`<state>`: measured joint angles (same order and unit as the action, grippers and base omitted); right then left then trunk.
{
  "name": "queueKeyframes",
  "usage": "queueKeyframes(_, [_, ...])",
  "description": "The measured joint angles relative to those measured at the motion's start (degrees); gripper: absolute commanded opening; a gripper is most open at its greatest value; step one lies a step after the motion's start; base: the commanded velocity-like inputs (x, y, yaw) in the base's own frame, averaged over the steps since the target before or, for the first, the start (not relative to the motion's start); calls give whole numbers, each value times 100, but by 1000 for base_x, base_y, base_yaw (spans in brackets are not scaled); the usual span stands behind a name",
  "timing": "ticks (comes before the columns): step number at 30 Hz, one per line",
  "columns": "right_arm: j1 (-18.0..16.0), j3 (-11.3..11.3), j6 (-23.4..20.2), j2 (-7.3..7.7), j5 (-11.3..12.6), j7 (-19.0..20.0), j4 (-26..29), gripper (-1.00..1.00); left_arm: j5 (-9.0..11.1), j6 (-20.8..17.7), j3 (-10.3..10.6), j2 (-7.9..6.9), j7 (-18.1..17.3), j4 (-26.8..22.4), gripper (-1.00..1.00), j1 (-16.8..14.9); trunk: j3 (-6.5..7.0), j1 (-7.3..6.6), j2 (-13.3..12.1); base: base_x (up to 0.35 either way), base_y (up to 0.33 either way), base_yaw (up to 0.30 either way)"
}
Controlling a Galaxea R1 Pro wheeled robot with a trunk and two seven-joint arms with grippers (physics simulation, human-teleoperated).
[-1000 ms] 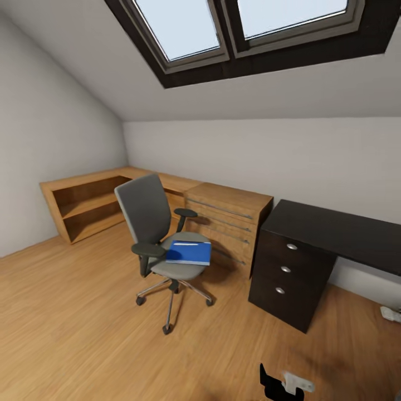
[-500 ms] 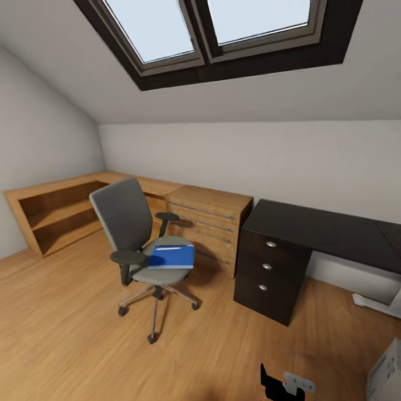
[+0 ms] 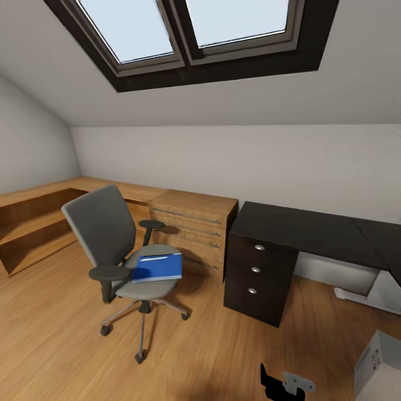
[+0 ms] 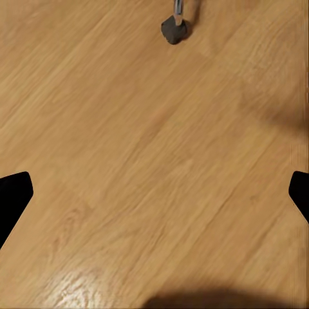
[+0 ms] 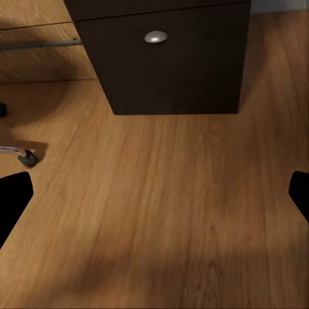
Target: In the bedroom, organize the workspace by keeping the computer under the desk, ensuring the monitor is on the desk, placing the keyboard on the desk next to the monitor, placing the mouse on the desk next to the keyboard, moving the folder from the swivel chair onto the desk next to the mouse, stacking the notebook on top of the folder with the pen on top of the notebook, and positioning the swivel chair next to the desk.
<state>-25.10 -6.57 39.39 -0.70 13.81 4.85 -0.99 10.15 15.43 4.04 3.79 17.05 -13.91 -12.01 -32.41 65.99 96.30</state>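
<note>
Overhead, skylights [image 3: 184,33]; below, wood floor [image 3: 55,345], dark desk [image 3: 301,225], both arms' fingers [image 4: 14,193] spread wide.

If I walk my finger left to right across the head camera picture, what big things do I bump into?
Shelf → chair with the folder → wooden drawers → desk → white box.

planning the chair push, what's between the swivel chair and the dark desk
In the head view, only bare wood floor lies between the swivel chair and the dark desk; the wooden drawer chest stands behind that gap, against the wall.
</note>
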Motion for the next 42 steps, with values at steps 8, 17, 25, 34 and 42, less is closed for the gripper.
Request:
queueKeyframes(8, [1,-2,-41,99,16,-7,-9,100,-9,0,4,13,2,-1,100,1,147,-176,-321,1,1,-15])
queueKeyframes(17, [2,-8,-35,93,32,-39,-12,100,11,-1,-15,9,10,-1,100,1,309,-373,-682,0,0,0])
queueKeyframes(25, [2,-10,-22,71,71,-135,-12,100,12,-4,-27,17,38,-1,100,1,453,-549,-1003,0,0,-1])
queueKeyframes(34, [2,-9,4,70,51,-133,-12,100,4,-8,-16,19,1,8,100,-1,615,-747,-1364,0,0,-183])
queueKeyframes(42, [3,-9,11,70,29,-128,-11,100,4,-19,-13,14,0,10,100,0,758,-923,-1685,7,0,-261])
